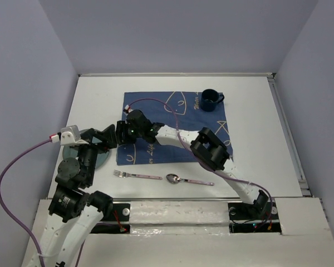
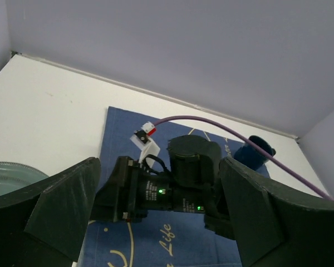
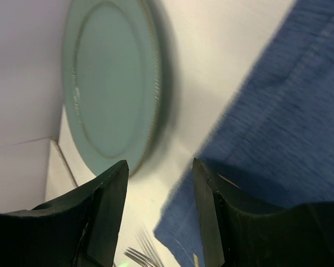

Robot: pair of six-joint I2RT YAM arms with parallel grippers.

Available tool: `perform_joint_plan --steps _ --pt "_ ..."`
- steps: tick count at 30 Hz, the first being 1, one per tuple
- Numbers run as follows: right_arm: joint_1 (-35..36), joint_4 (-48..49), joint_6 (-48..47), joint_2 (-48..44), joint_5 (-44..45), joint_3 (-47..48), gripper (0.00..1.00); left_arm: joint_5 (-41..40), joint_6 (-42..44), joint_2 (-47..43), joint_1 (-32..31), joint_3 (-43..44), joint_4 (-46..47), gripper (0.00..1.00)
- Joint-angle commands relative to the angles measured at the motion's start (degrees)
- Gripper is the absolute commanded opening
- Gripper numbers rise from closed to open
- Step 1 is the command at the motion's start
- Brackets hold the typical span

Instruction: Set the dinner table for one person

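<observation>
The white dinner table (image 1: 256, 111) carries a dark blue cloth (image 1: 178, 111) with a dark blue mug (image 1: 210, 100) on its far right corner. A teal plate (image 1: 103, 158) lies left of the cloth, partly under my left arm. My right gripper (image 1: 121, 133) reaches across to the cloth's left edge. In the right wrist view it (image 3: 160, 167) is open, low over that edge (image 3: 256, 144), with the plate (image 3: 114, 83) just beyond. My left gripper (image 1: 104, 139) hangs wide open over the plate, facing the right gripper; nothing is between its fingers (image 2: 67, 206).
A fork (image 1: 136, 176) and a spoon (image 1: 186, 179) lie side by side on the bare table in front of the cloth. The fork's tines (image 3: 136, 256) show just below the right gripper. Grey walls enclose the table on three sides.
</observation>
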Motion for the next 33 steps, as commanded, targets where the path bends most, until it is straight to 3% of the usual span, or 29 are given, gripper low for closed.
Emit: perform_joint_plan --steps 1,16,25,29,31,33 --pt "1.27 1.96 3.42 3.57 -2.82 8.30 0.55 2.28 1.39 -0.43 0.47 -0.19 5.45 0.99" --pt "1.27 -1.29 11.33 17.10 -5.98 23.34 0.51 2.89 1.48 -1.31 1.53 -0.36 5.81 0.99" --pt "1.27 4.77 15.90 20.80 -9.67 24.31 0.34 2.89 1.74 -1.31 2.58 -0.45 5.98 0.99" --pt "1.80 5.21 16.43 21.86 -10.21 25.11 0.33 3.77 2.09 -1.31 3.28 -0.45 6.16 0.99" --pt "1.80 6.00 17.31 22.47 -11.25 24.76 0.26 3.86 2.27 -1.40 3.55 -0.45 6.42 0.99" --pt "1.80 8.02 18.97 22.56 -11.96 24.06 0.11 3.77 2.44 -1.31 3.46 -0.36 6.42 0.99"
